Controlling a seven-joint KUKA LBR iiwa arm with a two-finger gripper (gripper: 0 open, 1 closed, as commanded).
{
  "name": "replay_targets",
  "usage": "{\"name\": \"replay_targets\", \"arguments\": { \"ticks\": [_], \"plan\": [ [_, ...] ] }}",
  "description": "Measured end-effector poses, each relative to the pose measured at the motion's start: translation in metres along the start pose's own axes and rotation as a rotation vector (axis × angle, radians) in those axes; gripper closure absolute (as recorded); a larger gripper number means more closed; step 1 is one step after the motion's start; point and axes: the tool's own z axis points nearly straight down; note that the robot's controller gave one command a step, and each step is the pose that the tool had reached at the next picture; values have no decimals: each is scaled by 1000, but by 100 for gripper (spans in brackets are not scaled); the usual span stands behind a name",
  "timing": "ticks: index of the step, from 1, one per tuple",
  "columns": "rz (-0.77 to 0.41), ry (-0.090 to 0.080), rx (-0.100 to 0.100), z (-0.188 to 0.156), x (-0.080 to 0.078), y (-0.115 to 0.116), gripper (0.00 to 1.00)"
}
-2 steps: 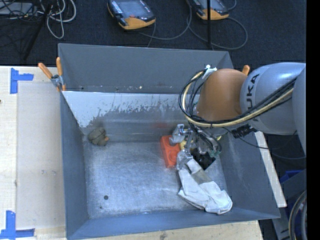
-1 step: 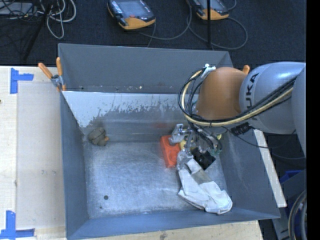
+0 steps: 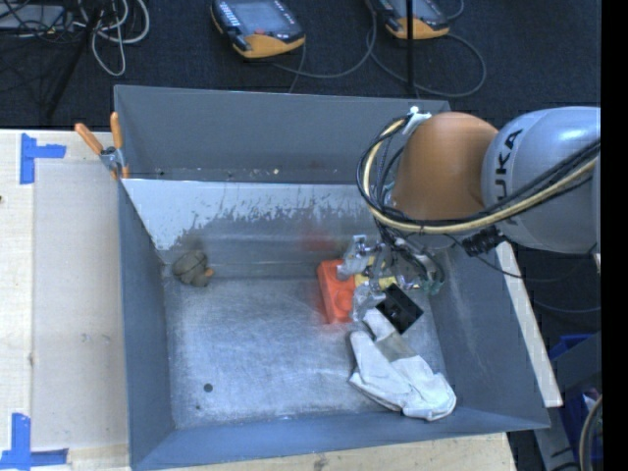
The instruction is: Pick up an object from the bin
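You see the gripper point(image 3: 365, 281) low inside the bin point(image 3: 294, 145), right beside an orange block point(image 3: 334, 292), on the block's right side. You cannot tell whether it touches the block, nor whether it is spread or closed, because the wrist hardware hides that. Take the orange block as your landmark. A crumpled white cloth point(image 3: 404, 381) lies just below and to the right of it. A small black piece point(image 3: 399, 309) sits just to its right, next to the cloth. A grey-brown lump point(image 3: 192, 268) rests well off to its left.
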Motion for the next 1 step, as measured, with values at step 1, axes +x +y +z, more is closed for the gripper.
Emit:
{"name": "replay_targets", "arguments": {
  "ticks": [1],
  "plan": [
    [-5,-3,2,-40,-3,-1,100]
  ]
}}
